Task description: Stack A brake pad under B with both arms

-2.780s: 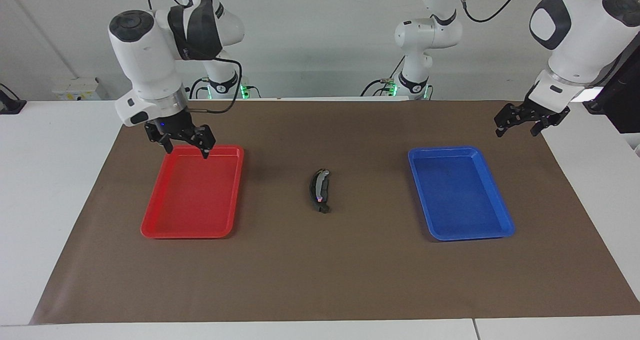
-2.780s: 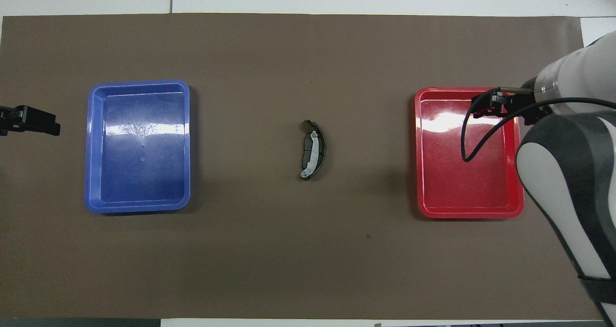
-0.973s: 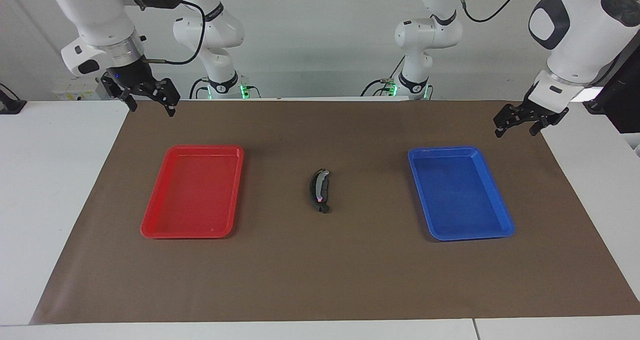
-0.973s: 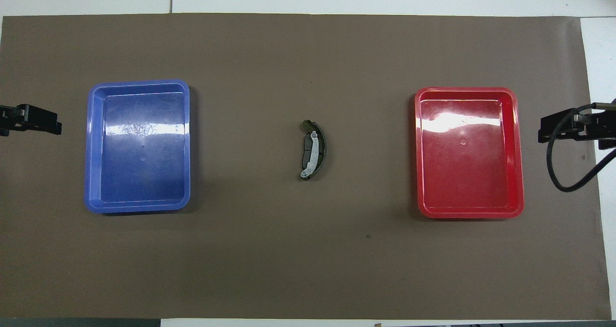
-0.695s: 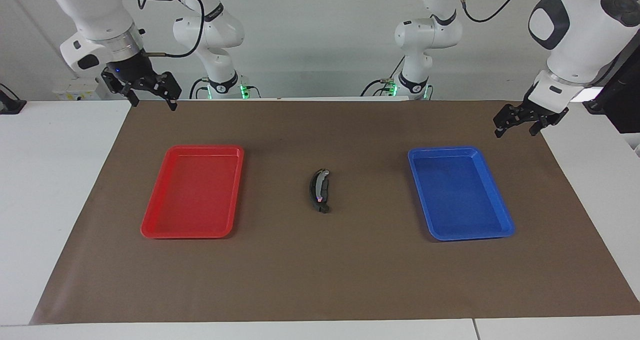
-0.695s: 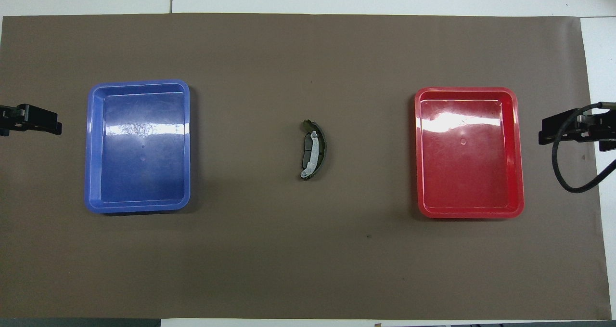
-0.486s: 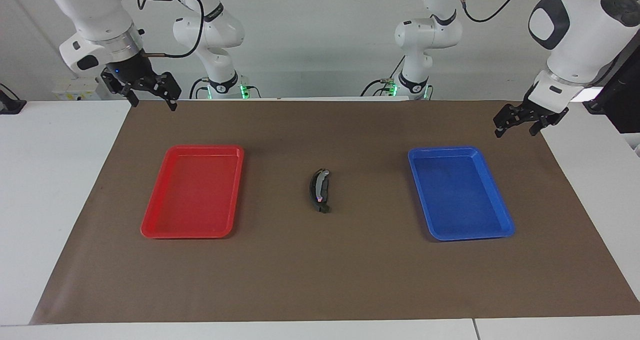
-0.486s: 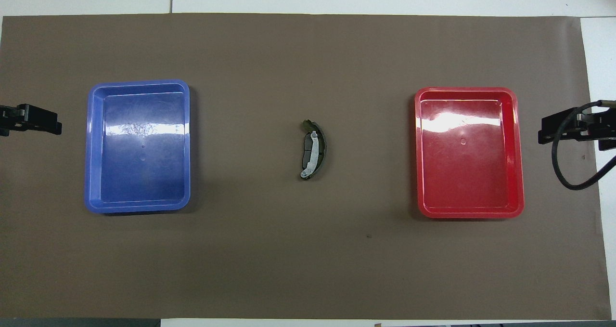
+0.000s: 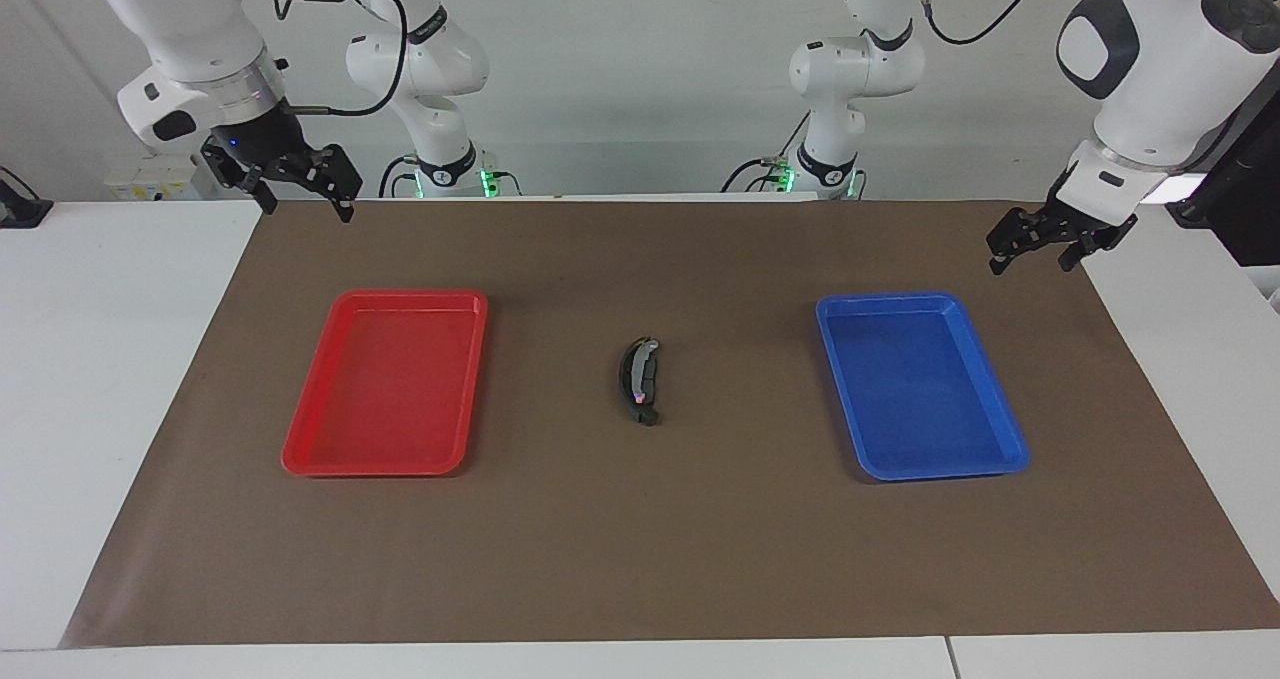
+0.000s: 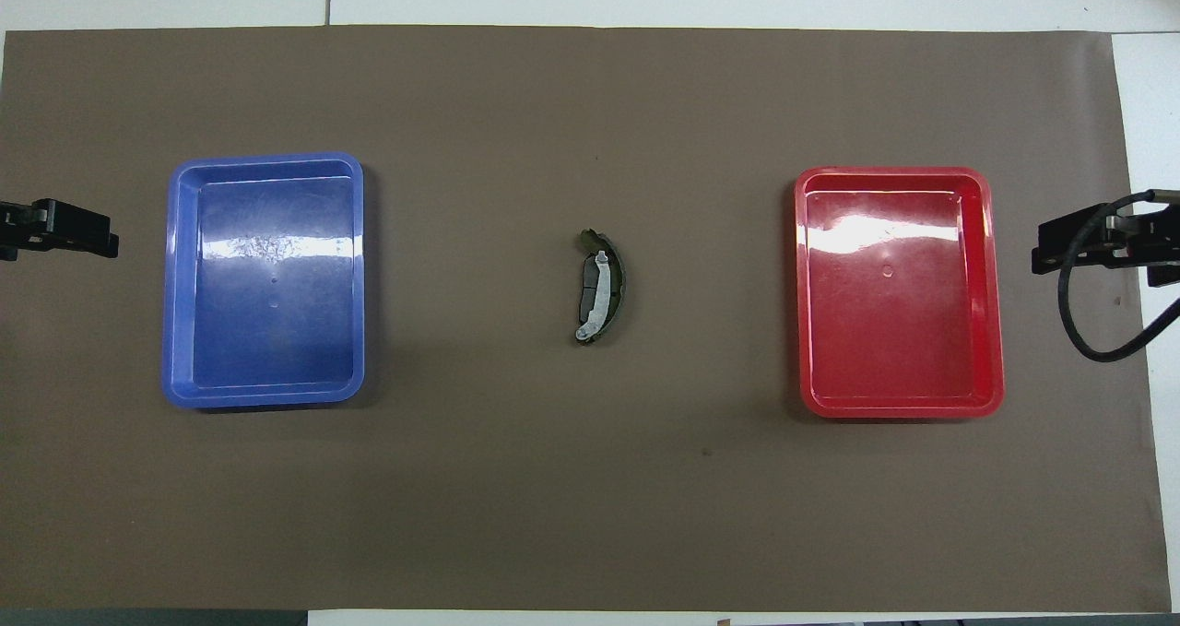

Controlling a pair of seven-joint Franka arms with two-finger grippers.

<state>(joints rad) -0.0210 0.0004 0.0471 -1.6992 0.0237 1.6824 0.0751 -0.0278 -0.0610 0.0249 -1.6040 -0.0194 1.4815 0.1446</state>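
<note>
Both my claws hang spread and empty, left claw (image 9: 1035, 248) up by the blue tray (image 9: 1005, 453), right claw (image 9: 297, 195) past the red tray (image 9: 300, 457), because the long pad (image 9: 632, 371) already sits atop the short pad (image 9: 645, 399) mid-mat between the 2 trays.

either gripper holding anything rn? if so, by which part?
Nothing held. Left gripper and right gripper are open and up at the table ends; the stacked brake pads lie untouched mid-table.
</note>
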